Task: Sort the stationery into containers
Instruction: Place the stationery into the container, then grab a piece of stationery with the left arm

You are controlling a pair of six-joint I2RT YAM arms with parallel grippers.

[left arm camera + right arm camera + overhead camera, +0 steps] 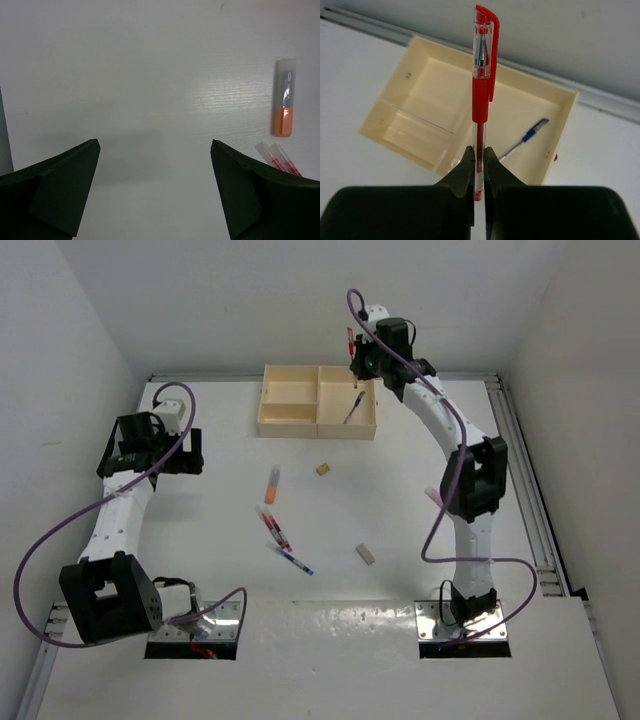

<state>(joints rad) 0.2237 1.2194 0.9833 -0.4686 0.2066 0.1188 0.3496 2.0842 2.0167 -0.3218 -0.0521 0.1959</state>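
Right tool point(479, 167) clamped on a red pen point(480, 100) above the cream tray point(563, 127); left tool point(154, 144) spread apart over the white worktop point(150, 60).
Right wrist view: at the bottom edge the dark jaws pinch the pen's clear barrel low down. The pen stands upright with its cap at the top of the frame, and behind it a blue pen point(525, 137) lies slanted in the tray's large compartment, centre right. Left wrist view: the jaws sit in the lower corners, wide apart, with nothing between them. An orange marker point(283, 97) lies at the right edge, with the ends of two red pens point(279, 159) just below it. Top view: the tray is at upper centre, and the right tool is over its right-hand compartment. The marker, the red pens and another pen point(293, 560) lie mid-frame. A tan block point(323, 469) is right of the marker and a beige eraser point(365, 554) is lower right. The left tool is at the left, well apart from them.
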